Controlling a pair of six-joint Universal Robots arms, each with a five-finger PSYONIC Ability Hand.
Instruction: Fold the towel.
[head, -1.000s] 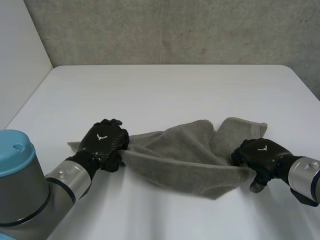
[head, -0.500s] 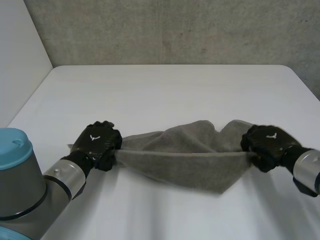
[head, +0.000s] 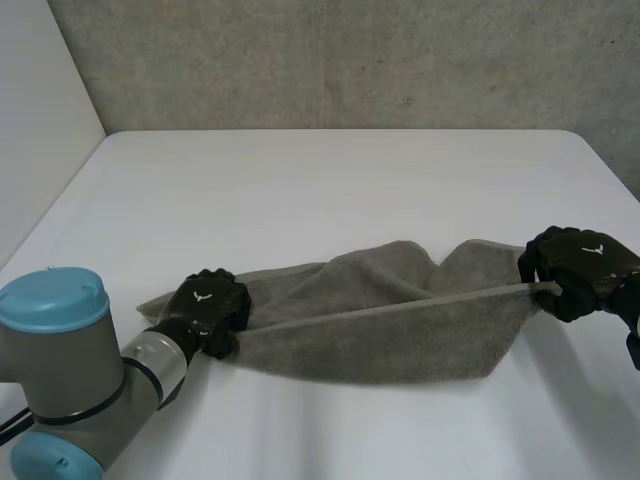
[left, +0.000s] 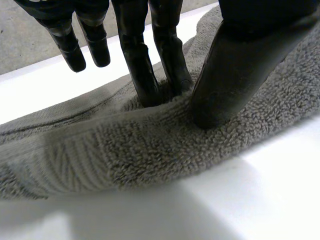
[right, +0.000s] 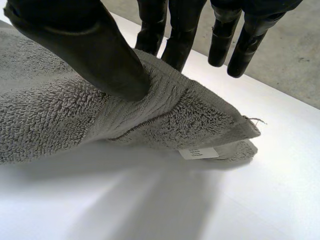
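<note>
The right robot hand (head: 575, 268) has swung outward, stretching the towel (head: 400, 320) between it and the left robot hand (head: 205, 312), low over the table (head: 330, 190). Each pinches one end of an edge. The cloth looks soft and limp, so it is best held there.

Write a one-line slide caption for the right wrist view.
Right hand pinching the grey towel near its white label, over the white table.

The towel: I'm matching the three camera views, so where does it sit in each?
Head view: towel stretched between left hand and right hand, on the table's near side.
Left wrist view: towel pinched in the left hand.
Right wrist view: towel pinched in the right hand, label near its corner.
Shared landmark: the white table beneath.
</note>
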